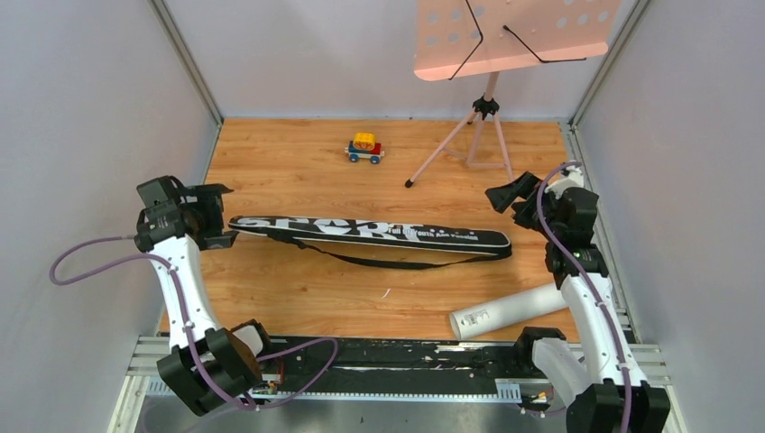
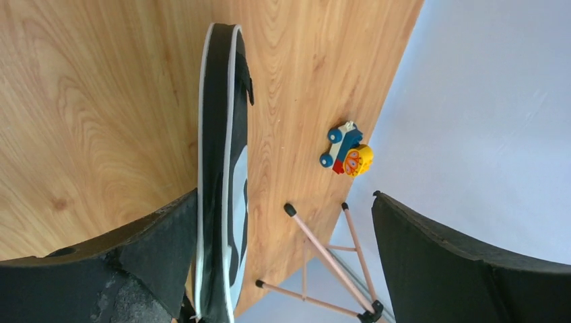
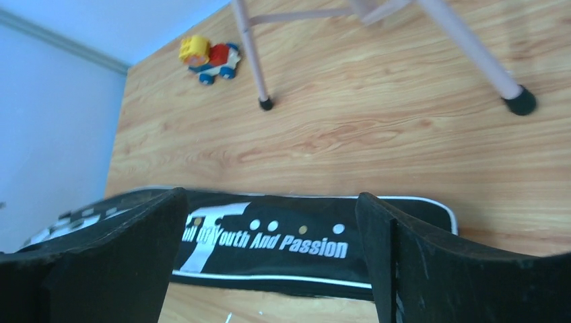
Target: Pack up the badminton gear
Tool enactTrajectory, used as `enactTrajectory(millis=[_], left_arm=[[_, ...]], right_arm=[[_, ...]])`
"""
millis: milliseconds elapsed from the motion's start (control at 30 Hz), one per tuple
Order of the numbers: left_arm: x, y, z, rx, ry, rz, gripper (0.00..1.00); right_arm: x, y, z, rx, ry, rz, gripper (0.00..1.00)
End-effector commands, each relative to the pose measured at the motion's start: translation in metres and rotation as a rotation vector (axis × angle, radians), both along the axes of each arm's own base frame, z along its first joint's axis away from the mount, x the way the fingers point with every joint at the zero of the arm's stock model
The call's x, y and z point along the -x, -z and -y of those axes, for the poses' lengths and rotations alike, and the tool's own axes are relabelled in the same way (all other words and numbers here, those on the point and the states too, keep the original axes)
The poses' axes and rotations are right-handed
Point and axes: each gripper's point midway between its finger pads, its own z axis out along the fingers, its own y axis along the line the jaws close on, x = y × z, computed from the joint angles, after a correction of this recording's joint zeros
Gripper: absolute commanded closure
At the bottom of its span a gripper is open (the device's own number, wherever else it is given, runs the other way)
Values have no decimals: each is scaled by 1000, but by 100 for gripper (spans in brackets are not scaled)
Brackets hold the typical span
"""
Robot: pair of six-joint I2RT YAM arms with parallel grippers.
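**Black bag stood on its long edge across the desk, both claws wide beside its ends**

The black bag (image 1: 370, 233) stretched across the middle of the top view, from the left side almost to the right. It stood tilted on its edge on the wooden desk (image 1: 298, 298) with SPORT in large white letters toward its left end and smaller white print toward its right. Its thin black strap (image 1: 397, 263) trailed in a shallow loop on the wood just below it.

The left claw (image 2: 283, 198) sat at the bag's left end with its jaws wide apart and nothing gripped. In the left wrist view the narrow bag ran up the frame between the two fingers, close against the one at lower left. Whether it touched that finger could not be told.

The right claw (image 3: 271, 198) was also spread wide and held nothing. In the top view it stood at the right of the frame, just above and right of the bag's right end. The right wrist view showed that lettered end on the wood in the gap between the two fingers.

The white tube (image 1: 510, 311) lay on its side at the lower right of the top view, slanted, beside the right arm and apart from the bag.

A toy car (image 1: 364, 148) stood at upper centre. The pink music stand (image 1: 510, 36) rose at upper right, its tripod feet on the desk.
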Motion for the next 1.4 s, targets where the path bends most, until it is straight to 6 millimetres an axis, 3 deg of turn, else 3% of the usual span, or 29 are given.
enactTrajectory(millis=[0, 233, 400, 533, 567, 600, 633, 700, 900, 1167, 1267, 1367], left_arm=[[7, -36, -17, -178, -9, 60, 0], [19, -56, -25, -354, 30, 75, 0], [11, -84, -14, -538, 171, 178, 0], [-3, -103, 28, -669, 447, 409, 0], [-2, -110, 57, -668, 615, 531, 0], [-2, -119, 71, -703, 689, 650, 0], [5, -124, 93, -677, 799, 748, 0], [16, -128, 108, -685, 857, 821, 0], [41, -112, 147, -806, 1069, 891, 0], [67, -72, 197, -817, 1352, 949, 0], [74, -72, 201, -860, 1373, 996, 0], [88, -90, 202, -929, 1347, 1102, 0]], right_arm=[[13, -29, -36, 39, -138, 37, 0], [42, -34, -75, 58, -320, 23, 0], [51, -33, -84, 60, -352, -3, 0], [58, -35, -95, 28, -396, -19, 0], [60, -36, -96, 28, -407, -13, 0], [61, -36, -96, 32, -408, -9, 0], [62, -38, -95, 37, -408, 1, 0], [64, -42, -95, 52, -415, 24, 0], [84, -56, -99, 50, -483, 97, 0], [114, -76, -98, 44, -514, 219, 0], [126, -79, -92, 55, -494, 273, 0], [136, -80, -88, 55, -473, 319, 0]])
